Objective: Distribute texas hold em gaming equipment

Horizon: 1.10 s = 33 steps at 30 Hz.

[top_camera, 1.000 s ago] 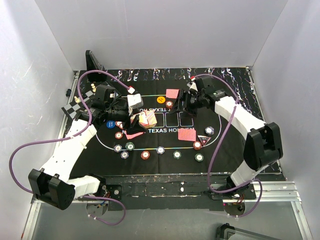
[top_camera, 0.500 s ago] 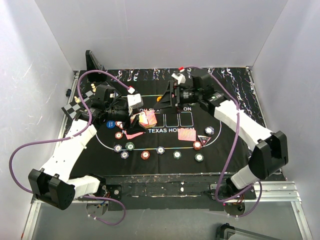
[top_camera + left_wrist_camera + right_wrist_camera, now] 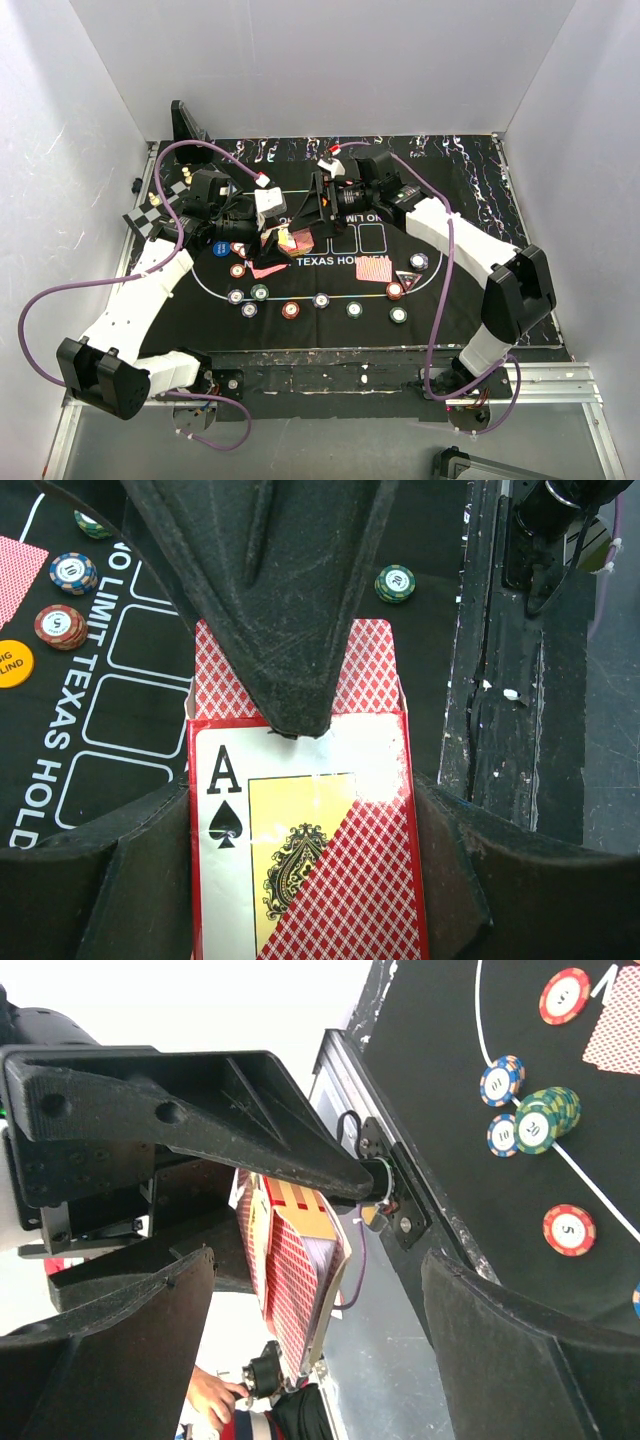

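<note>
Currently the left gripper is clamped on a red card box with an ace of spades on its face, held above the left-centre of the black poker mat. Just beside it, toward the far edge, the right gripper faces the box, spread wide and holding nothing. Poker chips line the mat's near edge, near a face-down card.

card box: glossy printed card | mat: matt black cloth | jaws: rough matt black plastic
</note>
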{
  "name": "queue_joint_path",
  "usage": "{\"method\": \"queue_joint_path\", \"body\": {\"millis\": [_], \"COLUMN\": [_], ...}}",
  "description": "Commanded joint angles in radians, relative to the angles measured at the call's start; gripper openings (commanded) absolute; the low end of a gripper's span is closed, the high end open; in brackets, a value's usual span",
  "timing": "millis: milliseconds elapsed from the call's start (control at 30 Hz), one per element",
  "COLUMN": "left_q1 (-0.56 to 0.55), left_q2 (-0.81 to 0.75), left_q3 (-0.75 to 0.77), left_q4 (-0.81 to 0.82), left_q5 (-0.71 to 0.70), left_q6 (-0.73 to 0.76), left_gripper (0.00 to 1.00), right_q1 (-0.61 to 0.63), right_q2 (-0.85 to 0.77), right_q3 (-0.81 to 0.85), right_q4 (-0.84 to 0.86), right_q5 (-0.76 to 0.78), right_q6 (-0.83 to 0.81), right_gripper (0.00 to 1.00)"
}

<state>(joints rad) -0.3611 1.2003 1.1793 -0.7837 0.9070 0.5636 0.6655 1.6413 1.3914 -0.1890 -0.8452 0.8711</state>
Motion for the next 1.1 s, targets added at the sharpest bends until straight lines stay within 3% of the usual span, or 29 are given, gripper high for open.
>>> {"method": "queue_joint_path", "body": {"millis": [0,433,800,1067], "left_q1": [0.005,0.005,0.005,0.005], "left_q2": [-0.039,-0.041,-0.039,-0.041], "left_q3": [0.029,0.025,0.025,0.025], "left_q4": [0.026,0.032,0.038,0.043], "left_q5": [0.036,0.041,0.043,0.044], "left_q6": [-0.002,-0.007,-0.018,-0.022], "left_gripper": [0.00,0.00,0.00,0.00], "right_q1": [0.006,-0.014,-0.060,-0.101], "right_q2": [0.009,-0.043,-0.110,-0.156], "right_q3": [-0.020,-0.132,-0.210,-0.232], "right_q4": [0.111,0.105,0.178,0.172], "right_q5": [-0.054,-0.040,-0.055,-0.066], "right_q6": [0.057,0.055,0.109,0.111], "right_gripper": [0.91,0.79,0.54,0.46]}}
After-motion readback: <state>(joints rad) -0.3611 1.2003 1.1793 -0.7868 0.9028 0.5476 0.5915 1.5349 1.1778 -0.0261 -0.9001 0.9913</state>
